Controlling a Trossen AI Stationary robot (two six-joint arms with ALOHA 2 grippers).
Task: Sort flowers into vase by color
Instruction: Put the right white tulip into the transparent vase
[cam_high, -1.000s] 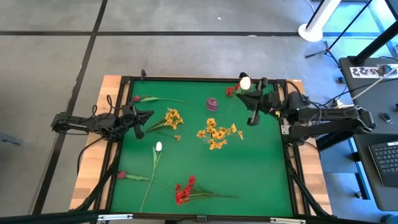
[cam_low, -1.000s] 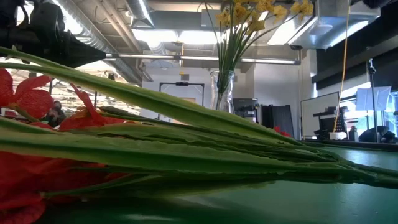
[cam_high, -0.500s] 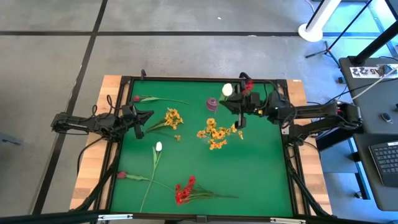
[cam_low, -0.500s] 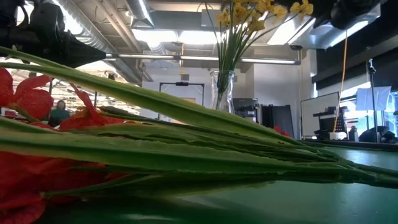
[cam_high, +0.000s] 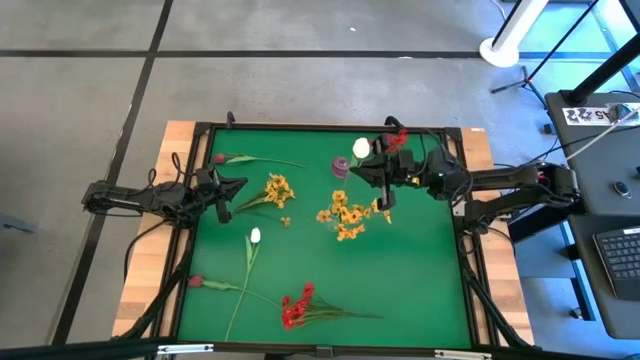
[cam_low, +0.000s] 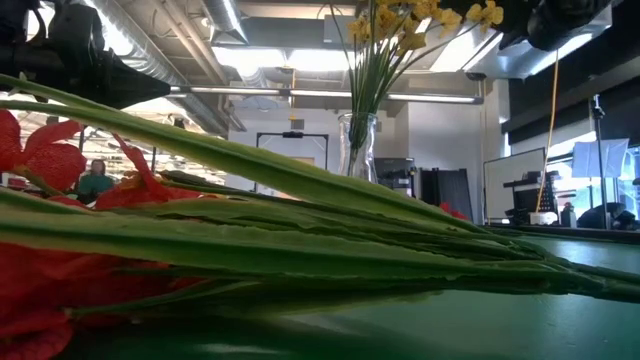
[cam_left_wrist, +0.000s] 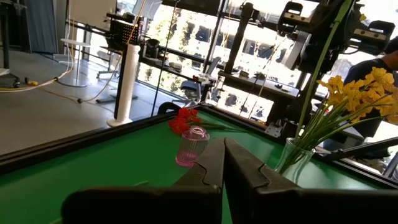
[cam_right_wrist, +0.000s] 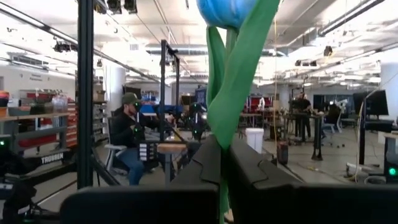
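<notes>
Your right gripper (cam_high: 383, 180) is pinched on the stem of a white tulip (cam_high: 361, 148), carrying it upright above the far side of the green table (cam_high: 420, 280), just beside the small pink vase (cam_high: 341, 167); in the right wrist view the fingers are pressed onto the green stem (cam_right_wrist: 231, 87) with the bud at the top. So the step in hand looks like delivering this tulip to a vase. The clear vase (cam_left_wrist: 292, 160) nearby already holds the yellow flowers (cam_high: 348, 214), so judge by color: the tulip likely belongs in the pink vase, not there. Next you need the stem's lower end lined up over that narrow mouth, lowered straight, then released. Your left gripper (cam_high: 228, 196) waits with fingers pressed together and empty at the table's left side, near a loose yellow cluster (cam_high: 277, 189). Another white tulip (cam_high: 255, 237), red blossoms (cam_high: 296, 303) and dark buds (cam_high: 219, 158) lie unsorted on the table
</notes>
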